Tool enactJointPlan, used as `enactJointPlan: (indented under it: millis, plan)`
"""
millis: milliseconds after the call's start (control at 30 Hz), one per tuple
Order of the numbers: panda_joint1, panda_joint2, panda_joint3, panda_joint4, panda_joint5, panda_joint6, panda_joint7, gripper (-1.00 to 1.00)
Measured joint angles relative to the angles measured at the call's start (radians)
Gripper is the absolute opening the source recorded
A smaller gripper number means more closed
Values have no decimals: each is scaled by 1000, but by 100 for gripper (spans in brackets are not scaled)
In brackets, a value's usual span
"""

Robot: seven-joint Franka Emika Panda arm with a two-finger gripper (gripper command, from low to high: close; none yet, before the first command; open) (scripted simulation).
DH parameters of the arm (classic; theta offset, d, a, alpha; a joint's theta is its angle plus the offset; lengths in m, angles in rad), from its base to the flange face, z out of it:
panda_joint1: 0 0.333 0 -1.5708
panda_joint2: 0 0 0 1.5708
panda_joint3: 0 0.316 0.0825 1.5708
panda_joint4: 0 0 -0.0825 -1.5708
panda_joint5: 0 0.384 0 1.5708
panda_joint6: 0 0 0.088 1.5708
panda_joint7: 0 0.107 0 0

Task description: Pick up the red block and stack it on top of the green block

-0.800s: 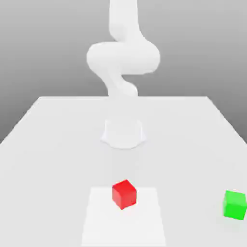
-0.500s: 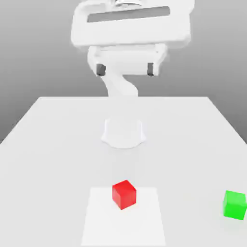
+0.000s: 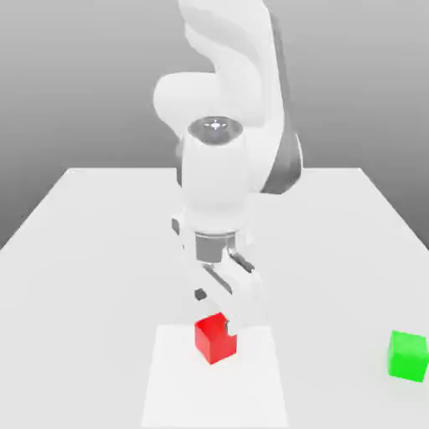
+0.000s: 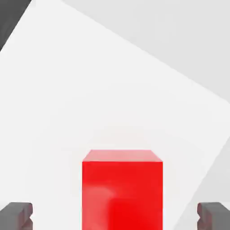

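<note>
- Gripper [image 3: 219,321] hangs low over the red block [image 3: 216,338], fingers spread wide; the hand view shows one dark pad [image 4: 16,215] on each side of the block, with gaps.
- Closing off-centre could nudge or twist the block out of the grasp.
- One red block below; one green block [image 3: 408,355] sits well apart toward the exterior view's right.

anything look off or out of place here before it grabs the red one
Nothing stands out. The red block sits flat on the lighter square patch of the table, centred between the open gripper fingers with a gap on each side. The green block rests flat and apart, at the exterior view's right.
</note>
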Motion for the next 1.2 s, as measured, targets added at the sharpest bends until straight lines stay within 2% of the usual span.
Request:
enactJointPlan:
  millis: [167,200,433,600,767,967,1200]
  plan:
    - [93,132,-123,17,-124,110,89,0]
    - [107,148,-140,19,-136,123,97,-100]
    - [107,146,-139,19,-134,123,97,-100]
    - [61,29,-62,4,-13,27,11,-100]
    - [86,-96,-59,-18,84,-77,-61,-100]
    - [239,-62,16,103,92,-171,61,-100]
    - [422,23,96,280,27,-268,289,-100]
